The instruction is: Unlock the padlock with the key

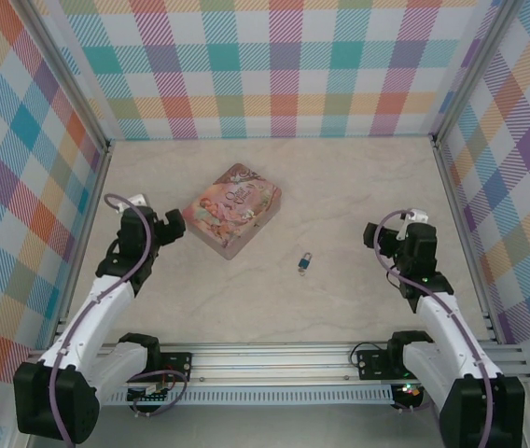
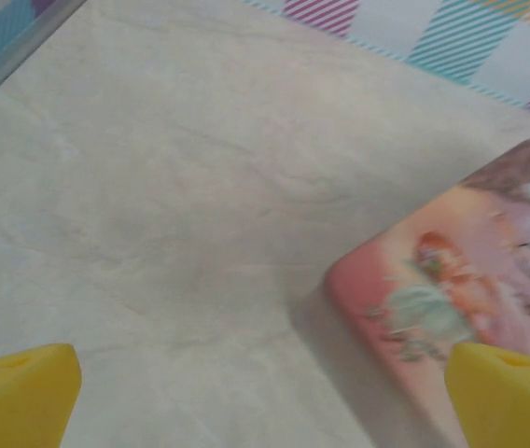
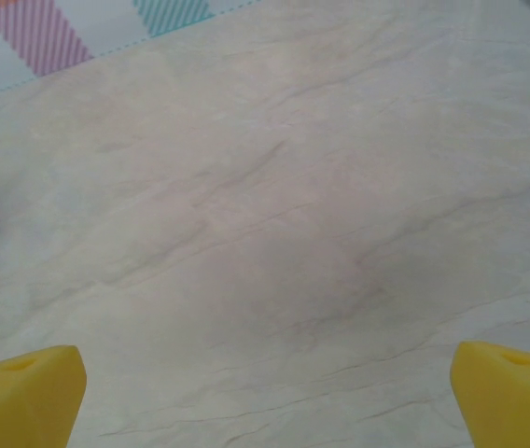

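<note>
The tiny blue-teal padlock (image 1: 306, 260) with its silvery shackle lies on the table, right of centre. The key is too small to make out apart from it. My left gripper (image 1: 174, 224) hangs open beside the left corner of the pink illustrated tin (image 1: 232, 210). In the left wrist view its yellow fingertips (image 2: 22, 392) stand wide apart over bare table, the tin's corner (image 2: 470, 280) by the right one. My right gripper (image 1: 374, 235) is open, well to the right of the padlock. Nothing but marbled tabletop lies between its fingertips (image 3: 22, 392).
Plaid walls (image 1: 274, 65) close in the table on three sides, with metal rails at their feet. The aluminium base rail (image 1: 274, 359) runs along the near edge between the two arm bases.
</note>
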You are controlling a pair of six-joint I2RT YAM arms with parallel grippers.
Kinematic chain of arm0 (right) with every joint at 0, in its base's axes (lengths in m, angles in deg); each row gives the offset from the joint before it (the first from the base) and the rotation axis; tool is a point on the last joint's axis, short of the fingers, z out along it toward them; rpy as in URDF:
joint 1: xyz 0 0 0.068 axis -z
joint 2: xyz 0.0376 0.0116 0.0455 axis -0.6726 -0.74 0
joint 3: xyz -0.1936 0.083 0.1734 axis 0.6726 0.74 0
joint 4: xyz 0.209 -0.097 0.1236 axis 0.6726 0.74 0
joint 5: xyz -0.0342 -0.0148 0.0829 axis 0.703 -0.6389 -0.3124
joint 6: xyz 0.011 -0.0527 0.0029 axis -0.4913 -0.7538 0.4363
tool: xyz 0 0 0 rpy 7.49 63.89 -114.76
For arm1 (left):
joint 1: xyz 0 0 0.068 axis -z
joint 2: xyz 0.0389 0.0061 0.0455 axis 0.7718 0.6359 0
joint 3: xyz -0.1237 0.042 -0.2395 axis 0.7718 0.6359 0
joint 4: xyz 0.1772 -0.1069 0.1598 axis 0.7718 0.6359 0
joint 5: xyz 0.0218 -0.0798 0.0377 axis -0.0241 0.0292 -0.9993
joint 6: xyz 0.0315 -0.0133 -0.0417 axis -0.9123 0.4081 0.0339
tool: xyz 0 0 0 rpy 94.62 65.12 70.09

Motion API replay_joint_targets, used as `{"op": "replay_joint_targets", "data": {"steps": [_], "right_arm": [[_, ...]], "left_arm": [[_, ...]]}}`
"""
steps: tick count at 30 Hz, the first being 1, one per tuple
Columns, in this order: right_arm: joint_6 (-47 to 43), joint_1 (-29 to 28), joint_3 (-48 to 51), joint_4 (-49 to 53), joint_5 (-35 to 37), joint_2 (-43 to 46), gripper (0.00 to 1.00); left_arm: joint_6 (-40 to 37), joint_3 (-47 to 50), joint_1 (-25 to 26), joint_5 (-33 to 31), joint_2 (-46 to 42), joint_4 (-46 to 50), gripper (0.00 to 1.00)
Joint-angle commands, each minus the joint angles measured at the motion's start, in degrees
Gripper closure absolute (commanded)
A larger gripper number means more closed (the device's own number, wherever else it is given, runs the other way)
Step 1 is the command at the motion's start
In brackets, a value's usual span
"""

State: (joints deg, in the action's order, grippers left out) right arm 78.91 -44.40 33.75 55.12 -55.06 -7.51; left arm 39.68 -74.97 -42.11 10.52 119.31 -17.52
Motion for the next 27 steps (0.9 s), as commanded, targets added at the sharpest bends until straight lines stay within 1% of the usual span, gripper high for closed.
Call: {"op": "replay_joint_targets", "data": {"steps": [1, 3, 6, 9, 11, 12, 14, 16, 18, 19, 24, 25, 26, 27], "right_arm": [[-5.0, 1.46, 2.8, -10.52, 2.43, -2.63, 0.0], [-4.74, 2.54, 4.59, -15.65, 0.32, -5.75, 0.0], [-4.76, 3.52, 6.91, -23.5, -1.11, -10.66, 0.0], [-6.31, 4.38, 6.85, -28.89, -3.76, -15.06, 0.0], [-7.43, 4.53, 7.59, -34.46, -5.2, -17.59, 0.0], [-8.18, 4.59, 7.62, -38.08, -5.85, -19.08, 0.0], [-9.55, 4.77, 7.31, -41.98, -7.11, -21.84, 0.0], [-10.11, 4.85, 6.71, -45.05, -7.58, -24.61, 0.0], [-9.37, 5.2, 4.54, -43.28, -8.45, -26.46, 0.0], [-9.11, 5.21, 4.33, -44.14, -9.2, -27.46, 0.0], [-7.74, 5.33, 7.53, -63.79, -9.91, -40.41, 0.0], [-8.19, 5.3, 6.71, -60.53, -10.71, -39.34, 0.0], [-8.5, 5.3, 5.0, -54.86, -10.95, -38.01, 0.0], [-8.6, 5.3, 3.65, -54.4, -11.63, -39.05, 0.0]], "left_arm": [[-5.1, 5.52, -1.06, -6.83, -1.63, -9.92, 0.0], [-6.78, 9.78, -1.07, -6.95, -2.12, -16.37, 0.0], [-6.69, 14.94, -1.1, -7.29, -2.01, -23.11, 0.0], [-7.94, 15.64, -1.03, -5.26, 0.06, -24.72, 0.0], [-8.58, 15.88, -1.1, -3.56, 2.36, -26.47, 0.0], [-8.56, 16.09, -1.07, -2.84, 3.54, -27.72, 0.0], [-8.54, 16.67, -1.05, -1.44, 5.98, -30.85, 0.0], [-9.04, 17.33, -1.08, 0.2, 8.46, -34.33, 0.0], [-9.95, 17.29, -1.09, 1.97, 11.42, -37.17, 0.0], [-10.43, 17.21, -1.02, 2.85, 12.7, -38.32, 0.0], [-13.23, 16.21, -1.07, 5.35, 17.19, -43.83, 0.0], [-13.75, 16.08, -1.11, 5.69, 17.8, -44.63, 0.0], [-14.27, 15.82, -1.15, 6.12, 18.41, -45.09, 0.0], [-14.89, 15.48, -1.08, 6.86, 19.15, -45.63, 0.0]]}}
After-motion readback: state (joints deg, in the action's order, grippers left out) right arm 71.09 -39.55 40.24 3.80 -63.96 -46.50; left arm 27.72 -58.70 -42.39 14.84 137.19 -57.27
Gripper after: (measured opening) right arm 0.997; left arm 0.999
